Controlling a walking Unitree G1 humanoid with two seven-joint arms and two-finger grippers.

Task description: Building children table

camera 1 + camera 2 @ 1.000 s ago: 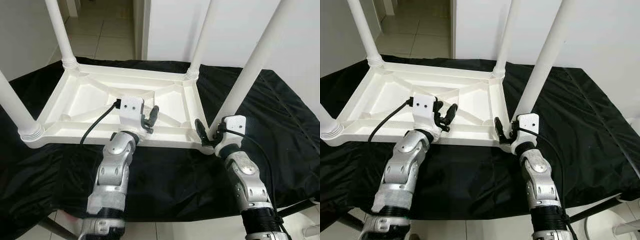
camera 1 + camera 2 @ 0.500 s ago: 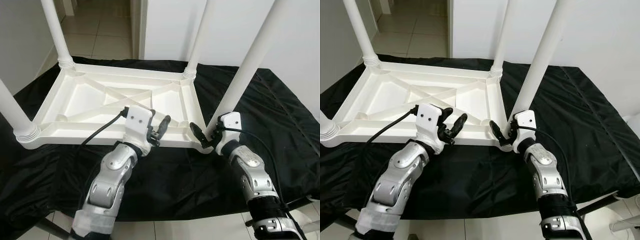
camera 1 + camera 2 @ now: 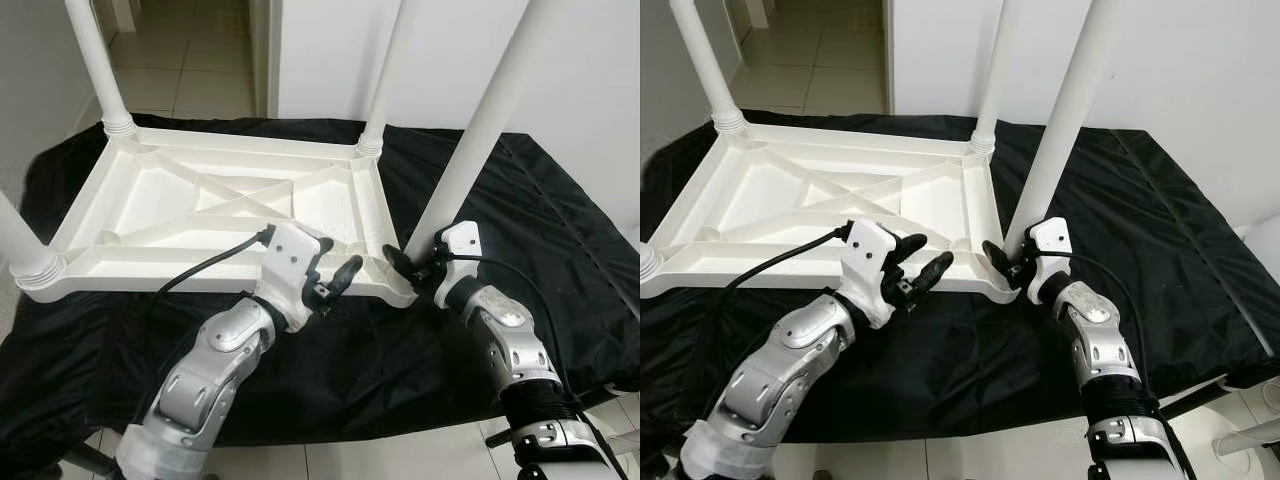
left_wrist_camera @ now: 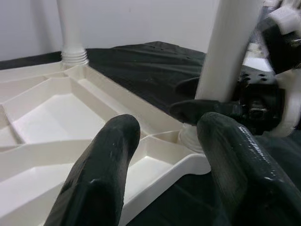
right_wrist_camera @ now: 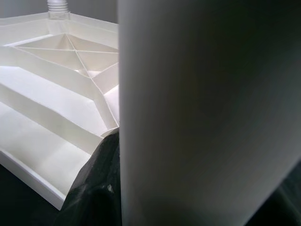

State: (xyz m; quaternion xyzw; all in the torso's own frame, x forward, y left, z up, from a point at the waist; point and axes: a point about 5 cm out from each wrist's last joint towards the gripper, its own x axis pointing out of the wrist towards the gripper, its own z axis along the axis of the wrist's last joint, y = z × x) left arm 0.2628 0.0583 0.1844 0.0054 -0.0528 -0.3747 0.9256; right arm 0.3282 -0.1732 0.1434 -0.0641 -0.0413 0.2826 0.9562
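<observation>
A white plastic children's table (image 3: 200,200) lies upside down on a black cloth, its legs pointing up. My right gripper (image 3: 418,262) is shut around the base of the near right leg (image 3: 470,150), at the table's front right corner. In the right wrist view that leg (image 5: 197,113) sits close against one black finger (image 5: 99,188). My left gripper (image 3: 332,272) hovers open just over the table's front rim, a little left of that corner, holding nothing. In the left wrist view its fingers (image 4: 103,174) frame the corner, the leg (image 4: 230,47) and the right gripper (image 4: 263,103).
The black cloth (image 3: 560,230) covers the work surface and hangs over its front edge. Three more legs rise at the far left (image 3: 95,65), far right (image 3: 385,75) and near left (image 3: 25,250). Behind are a white wall and a doorway with tiled floor (image 3: 190,60).
My left gripper has come back from over the table's underside to its front rim and moved right, towards the corner. The right gripper stays on the leg. The camera has shifted slightly.
</observation>
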